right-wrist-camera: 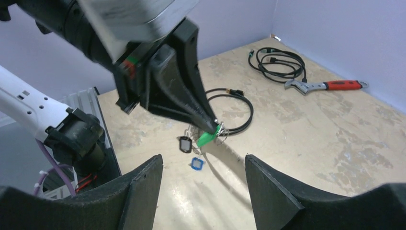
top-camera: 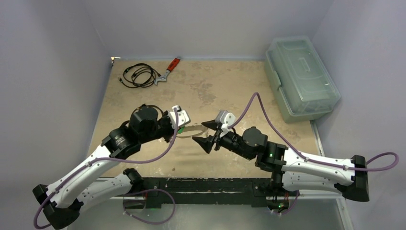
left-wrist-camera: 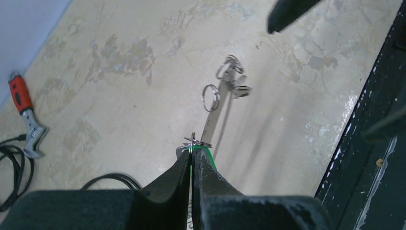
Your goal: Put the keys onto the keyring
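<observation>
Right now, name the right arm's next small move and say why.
Probably ease the open, empty right gripper forward to the free end of the strap just ahead of it: the left gripper is shut on the green plastic tag.

The left claw (left-wrist-camera: 192, 154) clamps the green key tag (left-wrist-camera: 205, 150) at the keyring (left-wrist-camera: 209, 124).

No text, number or brand can be read in any of the views. The tags on the keys (right-wrist-camera: 208, 137) are too small to show any writing. The red handle of the wrench (right-wrist-camera: 325, 86) has a dark mark, too blurred to read. The lid of the plastic box (top-camera: 301, 76) shows only raised shapes.
</observation>
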`<action>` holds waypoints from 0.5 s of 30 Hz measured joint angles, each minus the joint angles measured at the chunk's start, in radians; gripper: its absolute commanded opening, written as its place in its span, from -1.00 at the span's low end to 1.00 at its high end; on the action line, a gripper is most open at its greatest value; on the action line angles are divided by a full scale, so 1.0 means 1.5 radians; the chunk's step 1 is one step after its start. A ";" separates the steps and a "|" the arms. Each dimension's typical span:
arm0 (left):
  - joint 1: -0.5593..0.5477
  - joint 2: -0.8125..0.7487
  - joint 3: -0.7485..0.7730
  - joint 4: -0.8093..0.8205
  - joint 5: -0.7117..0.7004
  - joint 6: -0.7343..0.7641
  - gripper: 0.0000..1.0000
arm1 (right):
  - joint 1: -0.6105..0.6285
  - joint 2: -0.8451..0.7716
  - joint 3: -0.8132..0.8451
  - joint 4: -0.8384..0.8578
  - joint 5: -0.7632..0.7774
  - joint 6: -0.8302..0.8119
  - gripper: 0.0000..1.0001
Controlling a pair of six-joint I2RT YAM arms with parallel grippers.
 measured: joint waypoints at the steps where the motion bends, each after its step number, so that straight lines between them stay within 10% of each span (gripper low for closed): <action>1: 0.000 0.012 0.007 -0.003 -0.013 -0.012 -1.00 | 0.000 -0.003 -0.005 0.001 0.000 0.000 0.32; 15: 0.000 0.099 0.056 0.003 -0.077 -0.252 -1.00 | 0.000 -0.050 -0.171 0.166 -0.040 -0.004 0.39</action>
